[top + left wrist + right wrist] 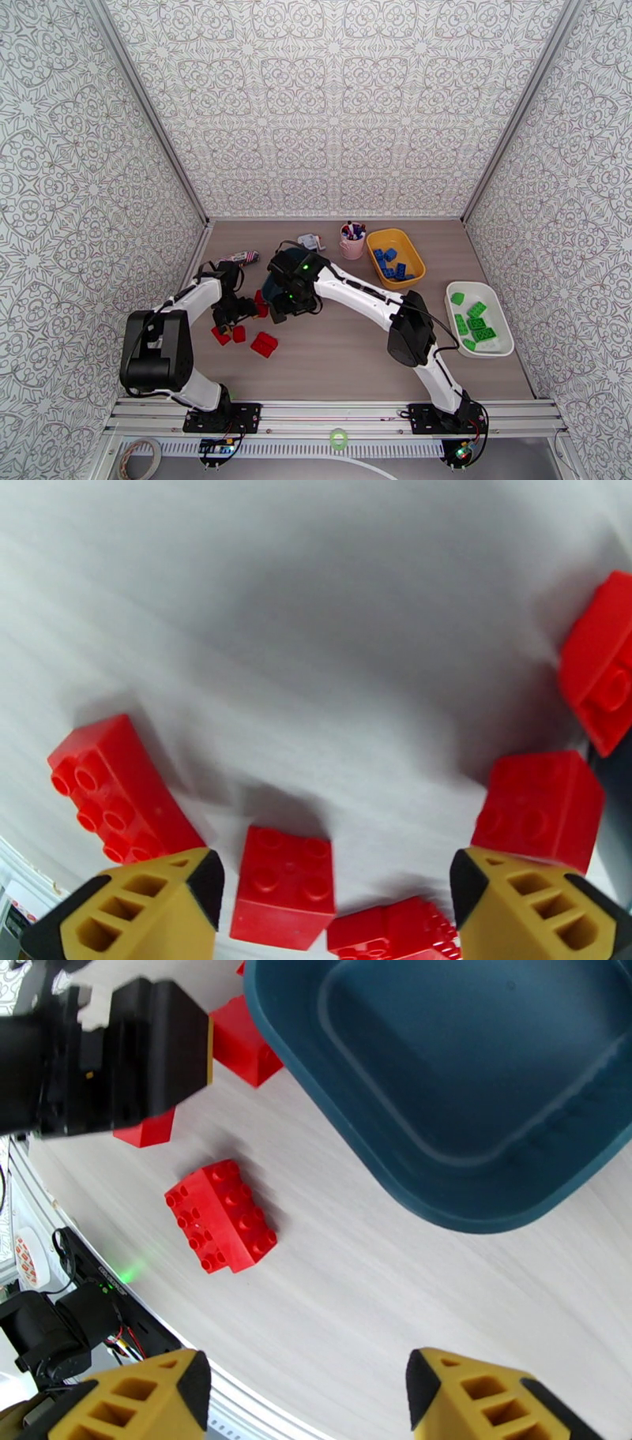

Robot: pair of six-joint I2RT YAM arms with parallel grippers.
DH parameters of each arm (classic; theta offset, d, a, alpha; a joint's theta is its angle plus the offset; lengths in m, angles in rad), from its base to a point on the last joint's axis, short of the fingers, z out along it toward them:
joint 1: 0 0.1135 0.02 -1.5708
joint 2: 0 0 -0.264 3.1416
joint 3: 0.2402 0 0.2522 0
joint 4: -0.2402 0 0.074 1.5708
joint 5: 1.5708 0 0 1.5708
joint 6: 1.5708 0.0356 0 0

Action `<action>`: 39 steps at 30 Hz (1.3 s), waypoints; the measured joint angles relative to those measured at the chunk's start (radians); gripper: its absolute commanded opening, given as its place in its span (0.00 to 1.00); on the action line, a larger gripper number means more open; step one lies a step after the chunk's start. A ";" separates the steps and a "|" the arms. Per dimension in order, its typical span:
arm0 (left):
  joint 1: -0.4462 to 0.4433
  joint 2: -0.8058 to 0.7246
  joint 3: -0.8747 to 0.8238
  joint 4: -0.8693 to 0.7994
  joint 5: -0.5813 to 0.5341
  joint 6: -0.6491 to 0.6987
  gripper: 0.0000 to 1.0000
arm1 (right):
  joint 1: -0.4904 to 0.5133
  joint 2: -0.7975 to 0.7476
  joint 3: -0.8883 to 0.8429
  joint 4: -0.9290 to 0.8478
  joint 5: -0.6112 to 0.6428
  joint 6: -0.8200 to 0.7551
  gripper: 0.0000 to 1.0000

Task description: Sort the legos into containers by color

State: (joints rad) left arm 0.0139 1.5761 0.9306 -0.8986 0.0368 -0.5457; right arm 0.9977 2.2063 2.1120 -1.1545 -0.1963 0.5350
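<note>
With your left gripper [336, 914] spread over the square red brick [283, 886] and your right gripper [304, 1402] spread, empty, near the teal tray [474, 1063], closing off-centre could snag the long brick [118, 796] at its 10 o'clock or the small brick [391, 931] at 4 o'clock, scattering them.

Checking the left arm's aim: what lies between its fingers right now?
In the left wrist view, a square red brick lies between the open left fingers; a second red brick sits just beside it.
</note>
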 measured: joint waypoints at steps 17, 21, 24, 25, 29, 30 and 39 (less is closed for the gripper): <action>-0.074 -0.031 -0.077 -0.006 0.000 -0.066 0.62 | 0.000 -0.079 -0.107 0.064 0.000 0.042 0.70; -0.078 -0.056 -0.105 -0.006 0.006 -0.090 0.51 | 0.000 -0.089 -0.123 0.077 0.001 0.045 0.69; -0.079 -0.085 -0.111 -0.007 0.011 -0.102 0.42 | 0.000 -0.095 -0.134 0.079 0.001 0.052 0.69; -0.079 -0.097 -0.111 -0.007 0.010 -0.105 0.41 | 0.000 -0.098 -0.138 0.080 0.001 0.053 0.69; -0.079 -0.162 -0.108 -0.014 0.014 -0.111 0.36 | 0.000 -0.118 -0.146 0.082 0.010 0.053 0.69; -0.079 -0.175 -0.101 -0.019 0.019 -0.111 0.36 | 0.000 -0.124 -0.146 0.082 0.012 0.053 0.69; -0.103 -0.238 0.039 -0.037 0.104 -0.121 0.36 | -0.048 -0.188 -0.183 0.092 0.031 0.072 0.70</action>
State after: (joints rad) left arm -0.0895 1.3376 0.9691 -0.9352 0.1410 -0.6670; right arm 0.9501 2.0178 1.9289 -1.0622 -0.1650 0.6071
